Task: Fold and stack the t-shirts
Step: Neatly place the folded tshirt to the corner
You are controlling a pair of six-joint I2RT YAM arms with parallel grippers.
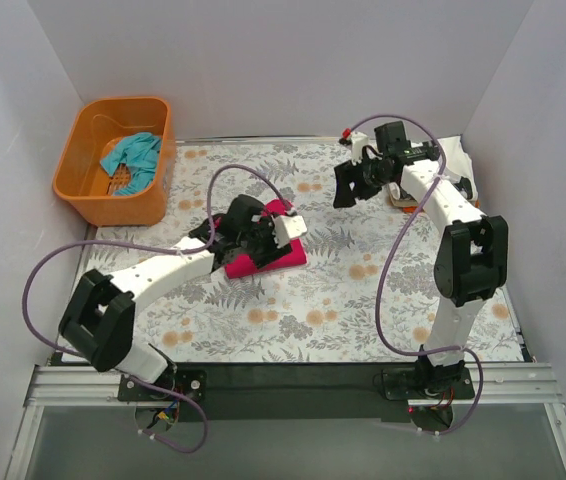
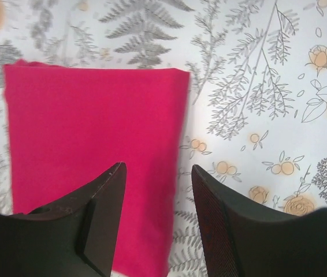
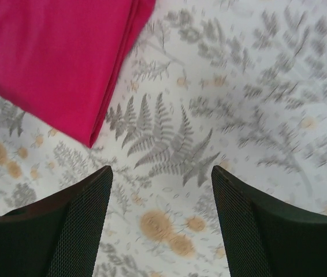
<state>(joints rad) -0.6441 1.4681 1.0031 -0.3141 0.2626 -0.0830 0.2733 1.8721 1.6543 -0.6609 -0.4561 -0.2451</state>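
top: high, rear, looking down | 2 wrist cams: close, downward | all share magenta t-shirt (image 2: 88,127)

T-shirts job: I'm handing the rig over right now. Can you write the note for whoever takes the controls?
Left tool: open, empty, hanging over the near edge of the magenta shirt.
Right tool: open, empty, above bare table, off to the right of that shirt.
Things: the magenta shirt lies folded in a neat rectangle mid-table. The teal shirt is crumpled in the orange basket, far left. A pale cloth behind the right arm may be the white shirt, but its state is hidden.
Done: the magenta shirt is folded.
Left: fetch and fold the teal shirt, check the white one, stack all three.
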